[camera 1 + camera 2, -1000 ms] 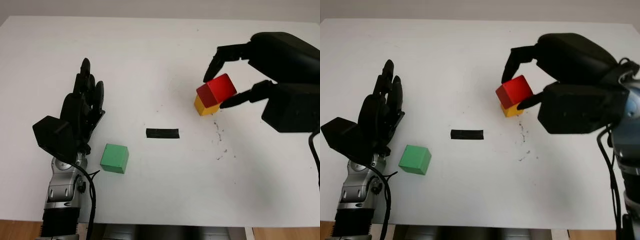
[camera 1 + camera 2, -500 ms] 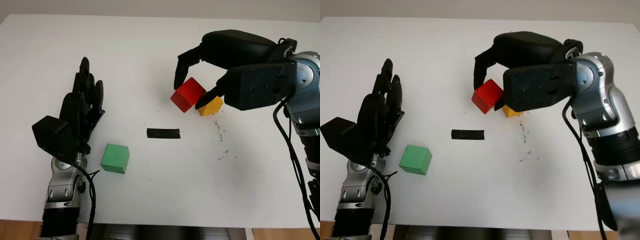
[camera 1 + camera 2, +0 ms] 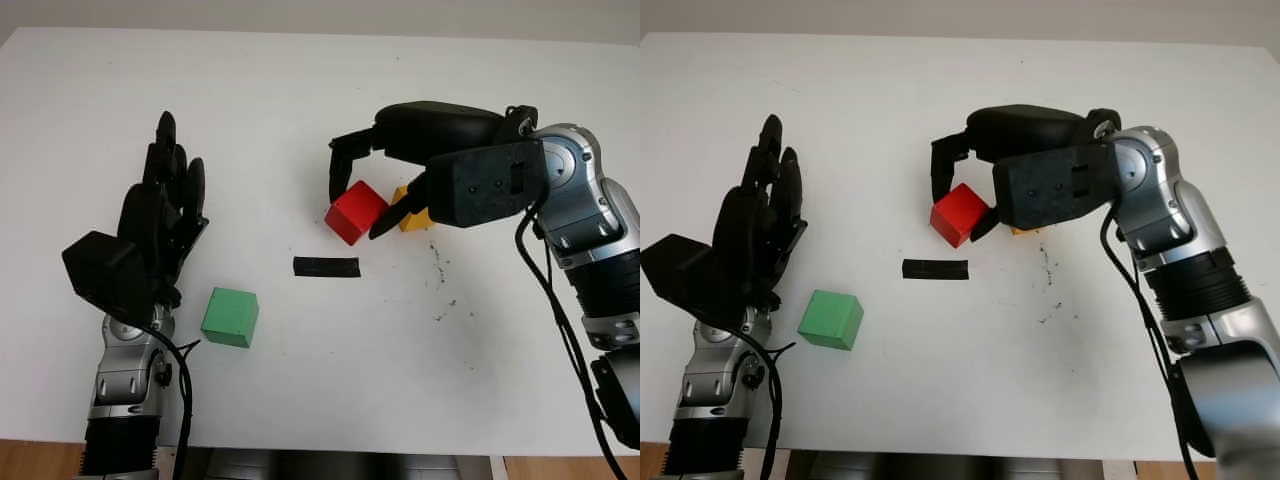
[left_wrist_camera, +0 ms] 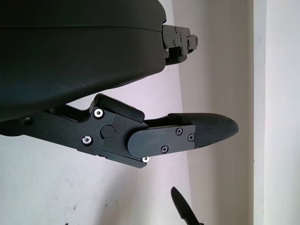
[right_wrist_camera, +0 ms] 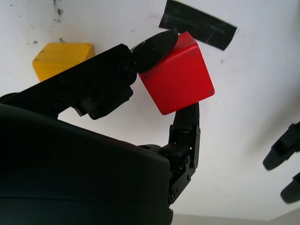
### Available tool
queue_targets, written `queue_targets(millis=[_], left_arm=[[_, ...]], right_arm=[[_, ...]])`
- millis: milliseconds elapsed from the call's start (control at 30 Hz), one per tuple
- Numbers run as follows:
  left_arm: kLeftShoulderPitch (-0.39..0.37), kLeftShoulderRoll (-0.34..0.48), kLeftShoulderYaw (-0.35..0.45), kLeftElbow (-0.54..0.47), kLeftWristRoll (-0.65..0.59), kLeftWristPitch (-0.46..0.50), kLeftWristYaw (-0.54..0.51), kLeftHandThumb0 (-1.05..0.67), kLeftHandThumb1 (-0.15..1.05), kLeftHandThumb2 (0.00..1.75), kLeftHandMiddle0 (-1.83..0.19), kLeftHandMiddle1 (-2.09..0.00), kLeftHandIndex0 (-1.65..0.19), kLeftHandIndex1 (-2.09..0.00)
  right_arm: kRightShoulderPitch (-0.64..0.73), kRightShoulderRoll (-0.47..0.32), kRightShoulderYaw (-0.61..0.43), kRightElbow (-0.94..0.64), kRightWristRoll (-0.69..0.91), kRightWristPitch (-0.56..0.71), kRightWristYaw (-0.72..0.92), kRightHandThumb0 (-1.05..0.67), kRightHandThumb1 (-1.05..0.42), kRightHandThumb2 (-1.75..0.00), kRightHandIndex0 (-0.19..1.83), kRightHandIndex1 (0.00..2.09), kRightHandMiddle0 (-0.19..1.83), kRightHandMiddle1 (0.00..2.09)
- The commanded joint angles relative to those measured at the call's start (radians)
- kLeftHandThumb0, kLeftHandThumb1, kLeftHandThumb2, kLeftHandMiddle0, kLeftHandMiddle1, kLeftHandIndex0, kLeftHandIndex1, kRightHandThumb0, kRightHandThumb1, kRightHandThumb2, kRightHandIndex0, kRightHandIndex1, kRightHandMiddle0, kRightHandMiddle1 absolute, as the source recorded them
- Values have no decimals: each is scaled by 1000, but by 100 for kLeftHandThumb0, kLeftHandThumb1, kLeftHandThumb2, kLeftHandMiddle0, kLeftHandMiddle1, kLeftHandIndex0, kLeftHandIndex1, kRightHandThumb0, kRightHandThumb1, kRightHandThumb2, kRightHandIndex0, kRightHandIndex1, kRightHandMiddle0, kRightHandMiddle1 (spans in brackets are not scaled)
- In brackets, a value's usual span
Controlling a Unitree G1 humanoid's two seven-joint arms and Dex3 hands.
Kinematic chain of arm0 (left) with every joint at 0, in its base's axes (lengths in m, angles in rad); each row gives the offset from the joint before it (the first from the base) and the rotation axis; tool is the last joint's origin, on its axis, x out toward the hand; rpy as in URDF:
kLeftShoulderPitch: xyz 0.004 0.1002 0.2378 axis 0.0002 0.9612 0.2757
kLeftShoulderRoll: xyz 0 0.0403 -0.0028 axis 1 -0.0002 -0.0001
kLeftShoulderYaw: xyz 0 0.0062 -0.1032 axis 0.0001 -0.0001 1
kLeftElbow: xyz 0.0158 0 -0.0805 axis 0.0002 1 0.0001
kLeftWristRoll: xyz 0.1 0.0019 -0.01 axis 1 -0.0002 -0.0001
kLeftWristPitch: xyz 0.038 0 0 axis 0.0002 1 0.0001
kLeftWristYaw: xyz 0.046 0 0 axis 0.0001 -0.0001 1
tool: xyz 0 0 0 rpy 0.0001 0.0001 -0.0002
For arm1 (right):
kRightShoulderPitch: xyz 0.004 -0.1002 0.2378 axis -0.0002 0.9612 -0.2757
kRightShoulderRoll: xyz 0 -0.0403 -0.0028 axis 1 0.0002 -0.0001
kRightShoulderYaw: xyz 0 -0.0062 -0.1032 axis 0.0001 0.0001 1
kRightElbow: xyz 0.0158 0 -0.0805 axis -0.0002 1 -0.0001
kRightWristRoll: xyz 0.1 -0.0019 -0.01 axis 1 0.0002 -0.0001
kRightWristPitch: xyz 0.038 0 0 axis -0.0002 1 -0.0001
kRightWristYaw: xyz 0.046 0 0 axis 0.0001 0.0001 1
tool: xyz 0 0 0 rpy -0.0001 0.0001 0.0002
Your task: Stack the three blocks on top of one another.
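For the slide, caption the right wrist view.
Right hand pinching the red block, with the yellow block and black tape strip behind.

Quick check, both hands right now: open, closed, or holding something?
Left hand: open, holding nothing, at the table's left beside the green block.
Right hand: shut on the red block, left of the yellow block.

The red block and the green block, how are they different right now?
The red block is pinched between fingers of the right hand; the green block is held by nothing, lying near the open left hand. The red block is held tilted above the middle of the table, beside the yellow block; the green block lies flat, nearer the robot. Both are plain cubes of similar size.
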Motion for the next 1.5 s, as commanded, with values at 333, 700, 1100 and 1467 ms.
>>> queue_targets(millis=[333,700,1100,1467], left_arm=[[2,-9,-10,-14,20,0,18,-76,105,54,8,-6,4,-6],[7,-14,-13,-15,23,-6,23,-77,105,54,7,-6,4,-5],[23,-22,-16,-32,22,0,29,-75,105,55,8,-5,4,-5],[26,-22,-18,-31,23,-1,33,-75,105,54,7,-5,4,-6]], right_arm=[[-11,45,40,59,-15,-71,7,-46,-91,-5,25,4,43,157],[-7,76,73,80,-29,-124,18,-48,-91,-5,26,6,42,169],[-14,96,84,143,-46,-160,-16,-49,-91,-5,25,5,43,169],[-15,93,84,196,-76,-213,-95,-48,-91,-5,26,6,42,169]])
